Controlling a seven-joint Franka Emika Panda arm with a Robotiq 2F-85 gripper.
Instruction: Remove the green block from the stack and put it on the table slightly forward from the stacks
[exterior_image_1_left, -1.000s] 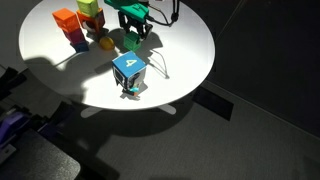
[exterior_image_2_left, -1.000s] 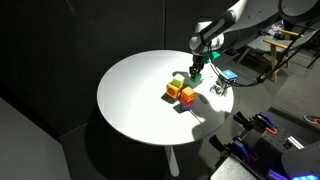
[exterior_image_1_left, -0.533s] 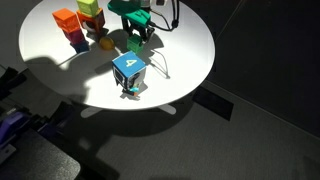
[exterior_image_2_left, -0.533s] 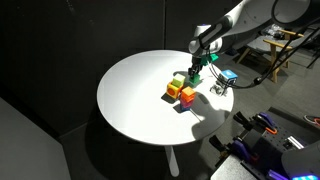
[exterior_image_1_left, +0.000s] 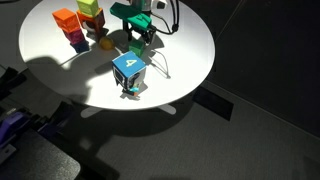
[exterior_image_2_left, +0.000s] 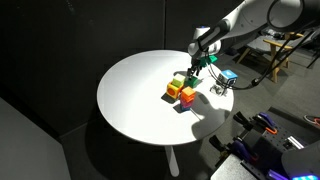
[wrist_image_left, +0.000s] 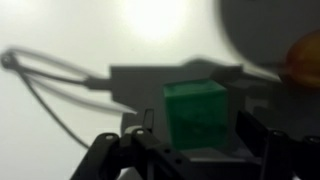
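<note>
The green block (wrist_image_left: 195, 115) rests on the white table (wrist_image_left: 70, 30), between the fingers of my gripper (wrist_image_left: 197, 124), with a gap showing on each side of it. The gripper is open and holds nothing. In an exterior view the gripper (exterior_image_1_left: 137, 36) hangs just above the green block (exterior_image_1_left: 135, 46), which lies to the right of the stacks (exterior_image_1_left: 78, 25) and a little nearer. From the opposite side, the gripper (exterior_image_2_left: 197, 65) stands over the block (exterior_image_2_left: 195, 77), beside the stacks (exterior_image_2_left: 180, 91). I cannot tell which column is the stack with the red block.
A large blue cube with a white 4 (exterior_image_1_left: 129, 72) stands near the table's front edge, also seen as the blue cube (exterior_image_2_left: 228, 75). A small orange ball (exterior_image_1_left: 104, 43) lies next to the green block; the ball (wrist_image_left: 303, 60) shows at the wrist view's right edge. The shadow of a thin cable (wrist_image_left: 50, 80) loops across the table.
The jaws have opened off the green block, which now sits free on the table. The gripper has come down slightly.
</note>
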